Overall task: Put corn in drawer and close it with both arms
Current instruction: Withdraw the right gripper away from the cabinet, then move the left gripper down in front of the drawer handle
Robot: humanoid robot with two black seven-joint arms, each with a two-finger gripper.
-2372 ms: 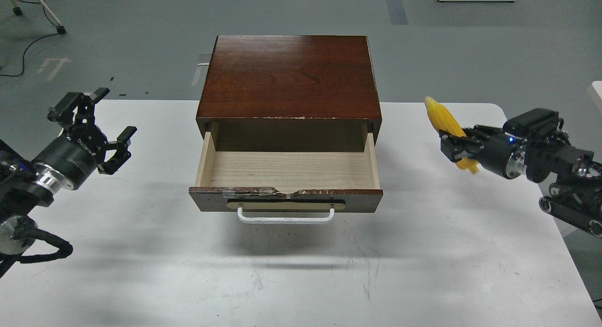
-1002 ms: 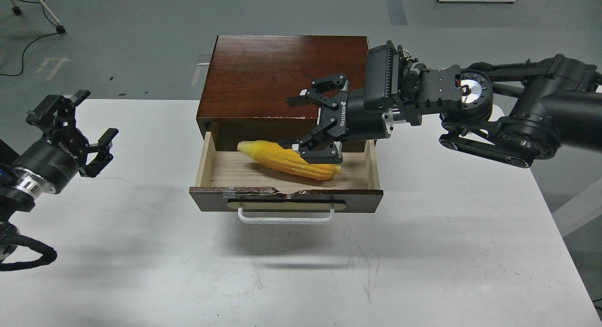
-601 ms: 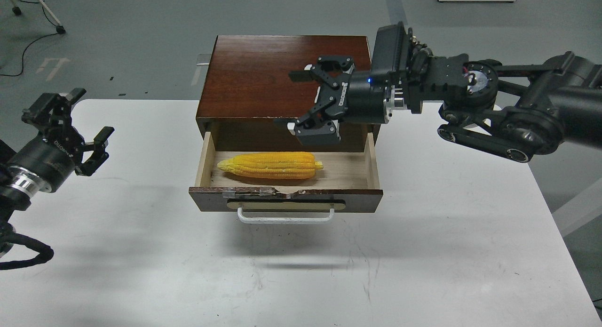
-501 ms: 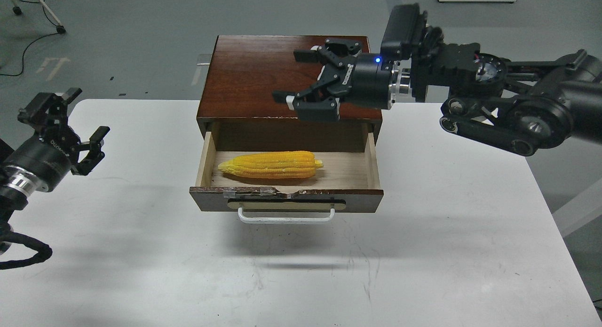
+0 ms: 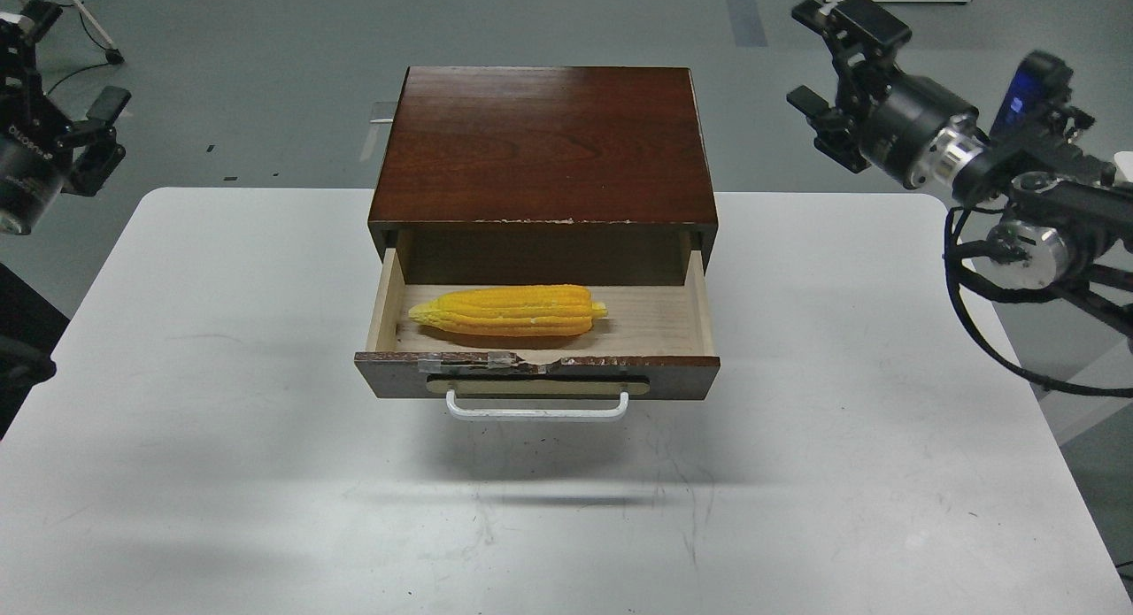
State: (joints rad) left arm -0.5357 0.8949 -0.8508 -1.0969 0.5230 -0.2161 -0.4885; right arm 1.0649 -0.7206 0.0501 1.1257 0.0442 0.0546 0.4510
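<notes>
The corn (image 5: 511, 311) lies on its side across the floor of the open drawer (image 5: 536, 374), its tapered tip toward the left wall and its blunt end near the middle, touching neither side wall as far as I can see. It looks light and stiff, and being round it could roll if the tray is jolted, so I judge the closing push should be slow and even.

The drawer itself is a pale-wood tray with a dark, chipped front; the place to press is that flat front panel on either side of the white bar handle (image 5: 537, 408), one contact toward each end so the tray slides straight into the cabinet (image 5: 544, 142) and does not bind.

My left gripper (image 5: 62, 93) is raised at the far left edge, well apart from the drawer, its fingers spread and empty. My right gripper (image 5: 828, 75) is held high at the upper right, also well clear, fingers parted wide and holding nothing.
</notes>
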